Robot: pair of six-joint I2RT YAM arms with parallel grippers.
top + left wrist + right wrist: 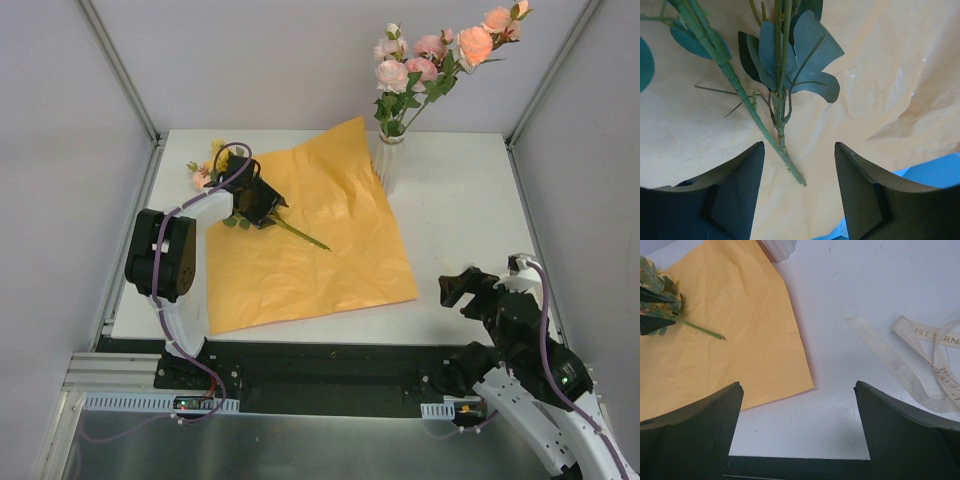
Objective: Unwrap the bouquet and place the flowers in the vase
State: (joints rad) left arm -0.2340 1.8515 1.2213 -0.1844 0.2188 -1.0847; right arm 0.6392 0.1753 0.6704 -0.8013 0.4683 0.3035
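Green flower stem (772, 135) runs lengthwise between the left gripper's (799, 155) parted jaws, untouched; right gripper (799, 390), also parted, sits well apart.

Lighting and picture quality: bright, even, diffuse light from above; all three views usable.
Overhead view is sharp. The white table (460, 200) is glare-free, and shadows beside the left gripper (255, 200) on the orange paper (320, 240) are faint and soft-edged. In the left wrist view the fingers (735, 190) are dark, underlit and slightly soft, while the flower stem (765, 135) and leaves (805, 55) just ahead are crisp, with creases shaded to the fingers' right. The right gripper (799, 385) reads as near-black silhouettes against a pale tabletop, and the ribbon (920, 365) ahead-right is in focus, its lettering partly legible.
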